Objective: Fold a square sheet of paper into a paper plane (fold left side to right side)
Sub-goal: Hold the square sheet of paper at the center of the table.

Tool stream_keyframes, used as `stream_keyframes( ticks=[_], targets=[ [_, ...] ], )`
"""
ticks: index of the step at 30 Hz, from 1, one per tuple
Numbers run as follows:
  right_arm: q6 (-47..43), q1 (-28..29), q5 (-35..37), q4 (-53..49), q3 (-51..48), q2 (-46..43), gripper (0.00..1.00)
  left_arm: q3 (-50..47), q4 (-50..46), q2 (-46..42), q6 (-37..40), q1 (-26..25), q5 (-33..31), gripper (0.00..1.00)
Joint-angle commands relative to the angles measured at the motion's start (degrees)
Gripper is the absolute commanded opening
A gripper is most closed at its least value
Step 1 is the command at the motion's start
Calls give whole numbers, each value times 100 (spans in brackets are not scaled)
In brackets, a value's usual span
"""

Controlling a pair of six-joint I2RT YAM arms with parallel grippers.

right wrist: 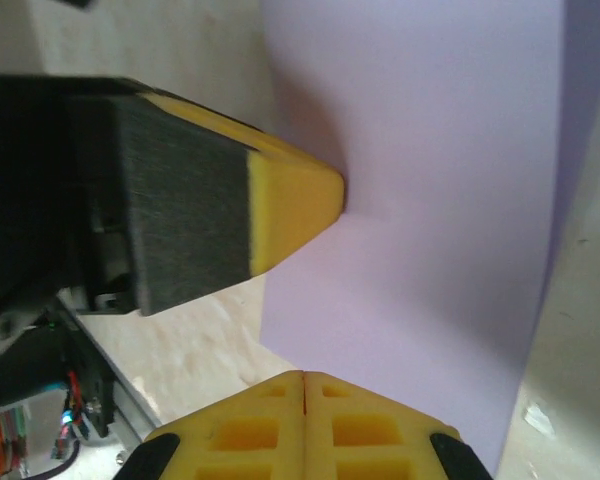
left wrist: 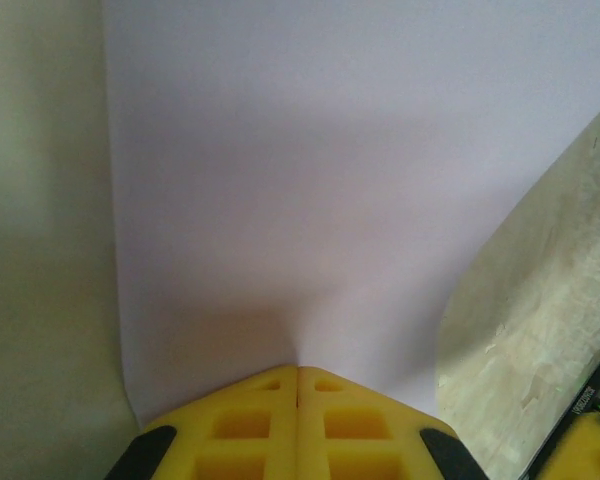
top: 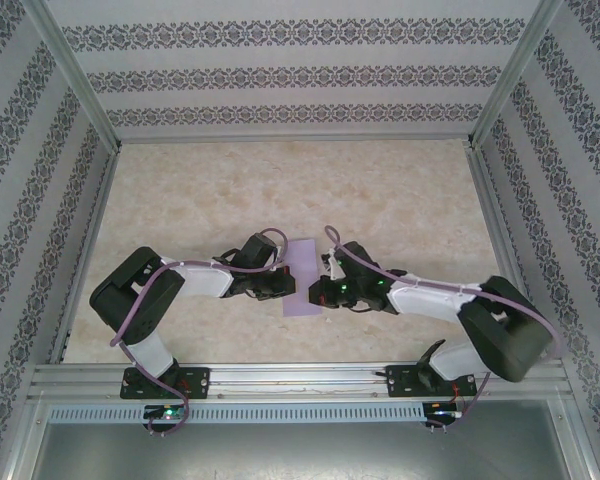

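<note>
The square sheet of paper (top: pixel 302 262) lies on the table between my two arms as a narrow lavender rectangle, long side running away from me. My left gripper (top: pixel 286 286) is shut, its yellow tips (left wrist: pixel 298 372) resting on the paper (left wrist: pixel 310 170) near its left edge. My right gripper (top: pixel 323 292) is shut too, and its tips (right wrist: pixel 303 376) sit at the near edge of the paper (right wrist: pixel 440 150). In the right wrist view the left gripper's yellow fingertip (right wrist: pixel 300 200) touches the sheet from the left. Nothing is pinched between either pair of jaws.
The beige marbled table (top: pixel 380 190) stretches beyond the paper. Patterned walls (top: pixel 280 75) and metal posts (top: pixel 75 75) close it in on three sides. An aluminium rail (top: pixel 300 378) carries the arm bases along the near edge.
</note>
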Motion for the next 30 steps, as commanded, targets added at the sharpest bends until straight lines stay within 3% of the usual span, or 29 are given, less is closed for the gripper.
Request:
stream_keyframes(
  ticks=[1, 13, 25, 30],
  targets=[
    [44, 91, 159, 277, 270, 389, 0, -168, -393, 215, -82, -91, -454, 3],
    [-35, 134, 492, -117, 154, 905, 0, 344, -639, -10, 157, -10, -273, 5],
    [-184, 204, 802, -678, 138, 989, 0, 889, -717, -90, 514, 796, 253, 8],
    [-182, 205, 855, -690, 114, 960, 0, 876, -833, -357, 753, 884, 338, 8]
  ],
)
